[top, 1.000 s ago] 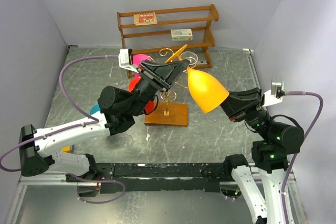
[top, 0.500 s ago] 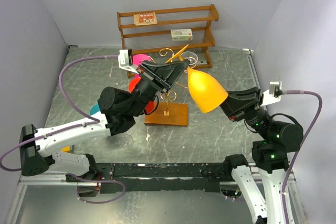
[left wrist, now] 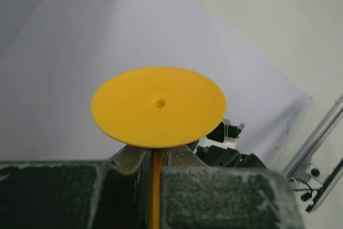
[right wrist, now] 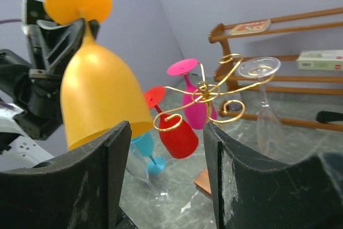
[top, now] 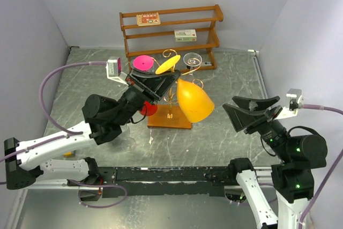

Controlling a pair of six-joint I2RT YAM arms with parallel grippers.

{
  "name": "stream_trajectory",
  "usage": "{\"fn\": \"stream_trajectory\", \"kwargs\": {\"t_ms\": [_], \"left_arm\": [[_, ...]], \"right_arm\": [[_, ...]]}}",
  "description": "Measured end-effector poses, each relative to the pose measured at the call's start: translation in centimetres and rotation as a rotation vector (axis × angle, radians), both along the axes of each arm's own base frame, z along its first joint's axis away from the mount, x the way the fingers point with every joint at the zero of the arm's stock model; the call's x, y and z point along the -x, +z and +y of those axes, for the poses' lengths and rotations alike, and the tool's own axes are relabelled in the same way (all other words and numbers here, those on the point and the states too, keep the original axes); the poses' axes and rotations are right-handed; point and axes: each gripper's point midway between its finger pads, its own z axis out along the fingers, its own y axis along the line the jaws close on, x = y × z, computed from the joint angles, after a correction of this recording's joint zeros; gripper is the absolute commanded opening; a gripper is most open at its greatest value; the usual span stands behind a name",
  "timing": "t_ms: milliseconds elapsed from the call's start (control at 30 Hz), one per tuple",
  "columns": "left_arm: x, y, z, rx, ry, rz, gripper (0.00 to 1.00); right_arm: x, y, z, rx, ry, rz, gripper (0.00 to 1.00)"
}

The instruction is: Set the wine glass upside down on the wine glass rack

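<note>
Left arm reached in over the desk (top: 230, 73). Left claw (top: 167, 76) was pinched narrow on the stem of the orange wine glass (top: 192, 100), just under the foot. The wrist view showed the foot disc lying flat above the fingers (left wrist: 220, 197), with the stem in the slot between them. Glass was inverted but tilted, its bowl hanging below and to the right of the claw.

Wine glass rack (top: 171, 117) stood just beyond that claw, gold scrolls close beside the bowl. Could not tell whether bowl and wire touched. Pink glass (right wrist: 188, 100) and red glass (right wrist: 176, 135) hung on the claw's side of the rack, and a clear glass (right wrist: 263, 105) on the far side.

Right claw (right wrist: 165, 132) gaped wide and empty, well apart from the bowl, with the rack ahead of it.

Judgement: hanging not yet done. To do it well, bring the stem plumb first. Then carry it sideways into a free scroll's mouth with the foot above the wire, and lower until the foot seats. Watch that the bowl does not swing into the red glass. Let go only once the wire bears the weight.
</note>
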Motion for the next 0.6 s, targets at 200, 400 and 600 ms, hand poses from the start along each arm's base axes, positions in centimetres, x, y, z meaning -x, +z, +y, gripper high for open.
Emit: {"fn": "stream_trajectory", "kwargs": {"t_ms": [200,400,600], "left_arm": [[2.9,-0.8,-0.3,-0.163,-0.064,-0.154,0.07],[3.8,-3.5,-3.0,-0.407,-0.097,-0.314,0.07],[3.5,-7.4,-4.9,-0.573,-0.098,-0.434,0.07]], "right_arm": [[1.0,-0.4,-1.1,0.067,-0.069,0.041,0.57],[0.2,0.1,-0.7,0.065,-0.046,0.12,0.57],[0.0,0.1,-0.1,-0.012,-0.008,0.203,0.57]]}}
